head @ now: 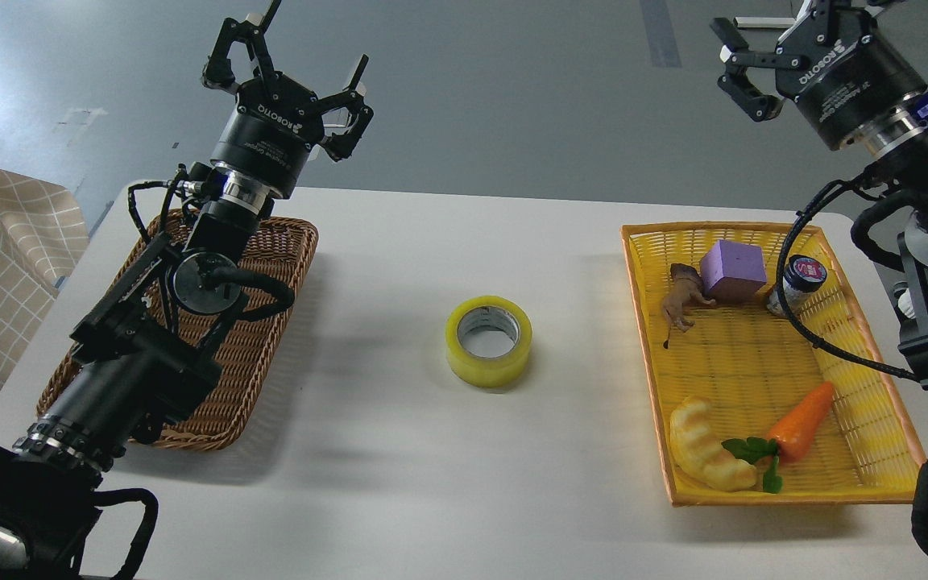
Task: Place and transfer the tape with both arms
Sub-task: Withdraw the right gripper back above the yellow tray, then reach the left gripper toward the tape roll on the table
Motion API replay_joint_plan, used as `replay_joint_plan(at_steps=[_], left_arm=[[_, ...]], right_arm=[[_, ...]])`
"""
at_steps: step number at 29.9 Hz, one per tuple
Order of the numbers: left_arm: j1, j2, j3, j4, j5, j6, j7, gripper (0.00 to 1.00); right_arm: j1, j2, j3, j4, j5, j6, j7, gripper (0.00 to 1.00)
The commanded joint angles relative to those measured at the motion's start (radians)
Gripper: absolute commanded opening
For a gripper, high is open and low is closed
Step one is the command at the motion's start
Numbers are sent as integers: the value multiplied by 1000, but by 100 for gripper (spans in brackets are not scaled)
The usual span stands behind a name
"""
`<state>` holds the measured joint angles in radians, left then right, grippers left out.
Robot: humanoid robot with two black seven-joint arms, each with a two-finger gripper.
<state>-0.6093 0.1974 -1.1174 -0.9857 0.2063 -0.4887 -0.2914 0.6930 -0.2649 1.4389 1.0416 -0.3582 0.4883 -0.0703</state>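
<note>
the white desk [399, 483] carries a brown basket [271, 322] at left and a yellow basket [867, 419] at right, the tape [488, 341] between them, well apart from both. the tape lies flat, its core hole facing straight up, axis vertical. left claw [291, 68] hangs raised above the brown basket, fingers spread, holding nothing. right claw [742, 68] hangs high over the yellow basket's far end, seemingly spread too, though partly cropped.

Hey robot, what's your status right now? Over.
Left gripper open, raised over brown basket. Right gripper open, high above yellow basket. Tape flat on table centre, untouched. Nothing around it.
</note>
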Motion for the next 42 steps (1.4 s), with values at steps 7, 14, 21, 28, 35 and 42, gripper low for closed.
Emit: replay_joint_plan(at_steps=[7, 14, 21, 28, 35, 42], left_arm=[[-4, 4, 4, 1, 15, 0, 5, 98], [-9, 4, 1, -4, 162, 0, -3, 98], [-7, 24, 10, -108, 419, 34, -58, 98], [-7, 109, 188, -200, 550, 162, -58, 98], [-36, 207, 291, -289, 657, 177, -51, 98], [-36, 240, 291, -360, 843, 186, 66, 98]], right_arm=[[-128, 3, 54, 11, 214, 0, -2, 100], [-201, 7, 55, 26, 252, 0, -8, 100], [-230, 7, 57, 57, 268, 0, -6, 100], [-260, -5, 55, 60, 266, 0, -6, 100], [-280, -24, 57, 77, 265, 0, -6, 100], [-285, -24, 57, 87, 265, 0, -6, 100]])
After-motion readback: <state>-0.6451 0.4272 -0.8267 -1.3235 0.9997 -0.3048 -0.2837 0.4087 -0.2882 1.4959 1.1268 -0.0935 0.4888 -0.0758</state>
